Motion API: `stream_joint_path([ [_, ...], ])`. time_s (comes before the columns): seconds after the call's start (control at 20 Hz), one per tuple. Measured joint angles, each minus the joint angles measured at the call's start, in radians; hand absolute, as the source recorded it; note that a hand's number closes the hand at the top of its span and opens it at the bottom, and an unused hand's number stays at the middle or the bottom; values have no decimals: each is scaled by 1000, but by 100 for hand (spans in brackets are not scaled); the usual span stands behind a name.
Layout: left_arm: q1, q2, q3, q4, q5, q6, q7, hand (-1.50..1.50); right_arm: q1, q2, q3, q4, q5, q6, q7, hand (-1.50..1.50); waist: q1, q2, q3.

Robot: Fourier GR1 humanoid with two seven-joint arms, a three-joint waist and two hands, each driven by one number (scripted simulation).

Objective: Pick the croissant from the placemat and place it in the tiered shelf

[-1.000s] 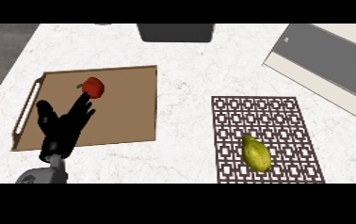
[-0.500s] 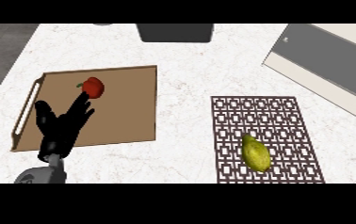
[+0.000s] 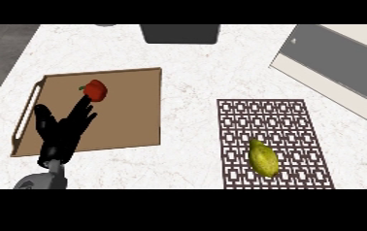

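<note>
White marble counter below us: the croissant (image 3: pixel 263 158) lies on the placemat (image 3: pixel 276 121), looking smooth and yellow-green, best cradled across its middle; our left hand (image 3: pixel 63 128) rests open, right unseen

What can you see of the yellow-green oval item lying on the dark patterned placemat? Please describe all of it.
The yellow-green oval item is smooth, elongated and tapered at both ends, with a slightly darker olive shade along its lower side. It looks more like a lemon or a small squash than a croissant. It lies flat, its long axis tilted slightly from upper left to lower right, on the lower middle part of the dark brown lattice-patterned placemat. Only the placemat touches it; no hand is near it.
</note>
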Motion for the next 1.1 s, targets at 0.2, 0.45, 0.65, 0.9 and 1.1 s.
stream_joint_path([
  [0.2, -8, 12, 13, 9, 8, -9, 12, 0, -12, -4, -63, -21, -77, -37, -17, -150, -3, 0, 0],
  [0.45, -6, -2, 6, 7, -1, 2, 14, 0, -9, -23, -109, -66, -126, -118, -7, -150, -7, -2, 0],
  [0.65, -4, -5, 8, 0, -7, 12, 25, 0, 27, -83, -121, -105, -118, -162, 34, -150, -13, -4, 0],
  [0.9, 4, -2, 13, -6, -6, 9, 25, 0, 107, -153, -185, -181, -151, -205, 76, -150, -23, -7, -1],
  [1.1, -7, -2, 23, 10, -5, 11, 23, 0, 192, -218, -259, -253, -225, -158, 95, -150, -31, -8, -1],
])
